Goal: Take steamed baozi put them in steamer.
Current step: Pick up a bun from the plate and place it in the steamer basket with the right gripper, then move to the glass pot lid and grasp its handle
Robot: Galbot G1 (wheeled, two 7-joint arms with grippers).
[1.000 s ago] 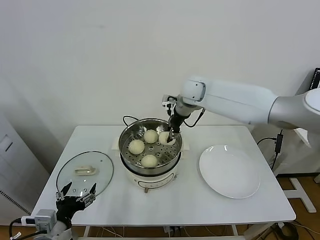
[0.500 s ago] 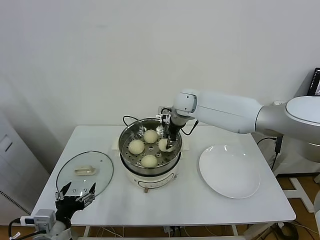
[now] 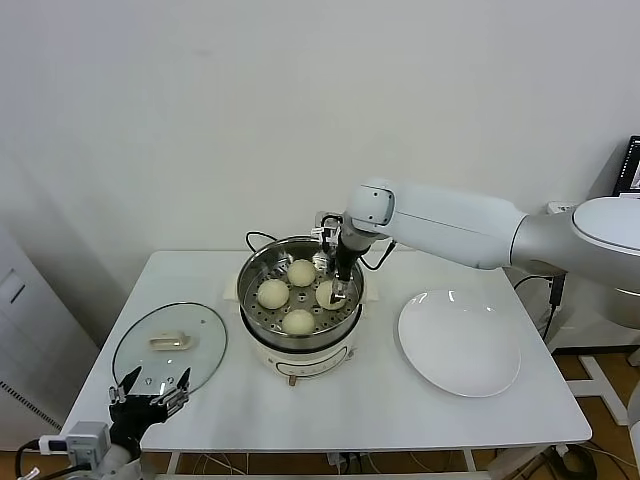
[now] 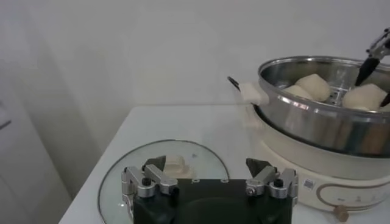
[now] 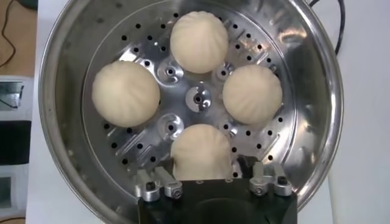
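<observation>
Looking down from the head camera, I saw the right gripper reached into the round, shiny stainless-steel steamer basket, which sat on its white electric cooker base near the middle of the white table. Its jaws were spread, one on either side of the nearest small, round, cream-white steamed bun, and I could not tell whether the fingertips touched the dough. That bun rested on the perforated floor, on the side of the basket towards the flat white round plate. Three more cream-white buns lay on the same floor, so all four sat around the centre boss, close together but apart. The plate lay on the table just beside the cooker, to the robot's right. The left gripper hung low at the table's near left corner with its jaws spread wide and nothing between them, just beside the round glass lid with a white handle, which lay flat on the table.
</observation>
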